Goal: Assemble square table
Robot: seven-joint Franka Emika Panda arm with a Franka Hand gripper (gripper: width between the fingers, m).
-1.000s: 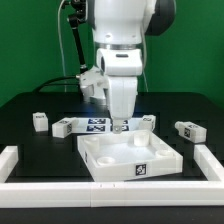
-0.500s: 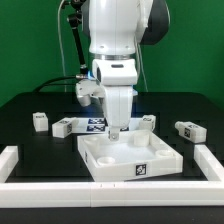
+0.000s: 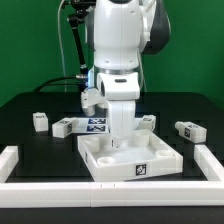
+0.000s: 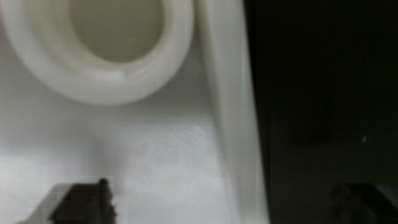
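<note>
The gripper (image 3: 120, 142) hangs at the far rim of the square tabletop (image 3: 108, 168), its fingers (image 4: 80, 203) spread either side of that rim, touching nothing.

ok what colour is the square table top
White table top, with a black-and-white tag on its front; shows best in the exterior view.

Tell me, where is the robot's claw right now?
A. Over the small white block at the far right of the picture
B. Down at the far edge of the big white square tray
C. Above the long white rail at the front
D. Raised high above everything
B: in the exterior view the gripper is low at the far rim of the square tabletop, and the wrist view shows that white rim directly beneath it.
</note>
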